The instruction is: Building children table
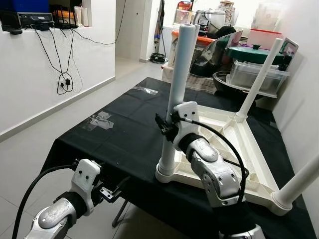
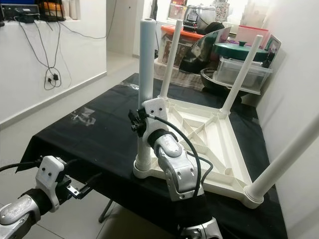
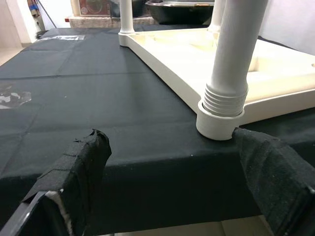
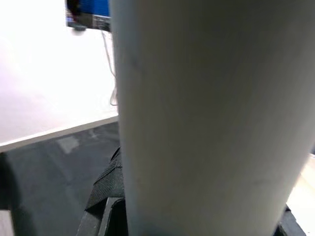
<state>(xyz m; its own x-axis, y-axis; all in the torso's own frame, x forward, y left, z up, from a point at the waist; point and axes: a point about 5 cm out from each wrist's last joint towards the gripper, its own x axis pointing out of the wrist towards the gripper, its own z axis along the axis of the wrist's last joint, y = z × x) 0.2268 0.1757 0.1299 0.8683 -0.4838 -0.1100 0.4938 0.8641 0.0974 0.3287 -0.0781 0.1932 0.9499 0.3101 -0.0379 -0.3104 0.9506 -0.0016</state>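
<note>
A white children's table [image 1: 227,130] lies upside down on a black-clothed table [image 1: 124,139], its legs pointing up. The near left leg [image 1: 180,74] stands in its corner socket [image 3: 220,123], threaded end showing. My right gripper [image 1: 166,127] is shut on this leg about halfway up; in the right wrist view the leg [image 4: 197,123] sits close between the fingers [image 4: 106,209]. My left gripper [image 1: 117,187] hangs open, low at the black table's front edge, level with the socket and empty. Other legs [image 1: 259,79] [image 1: 299,181] stand at the far and near right corners.
Pots, lidded bins and boxes [image 1: 254,74] crowd the space behind the black table. A white wall with dangling cables [image 1: 65,79] runs along the left over tiled floor. Scraps of clear wrap [image 1: 99,120] lie on the cloth. A wall stands close on the right.
</note>
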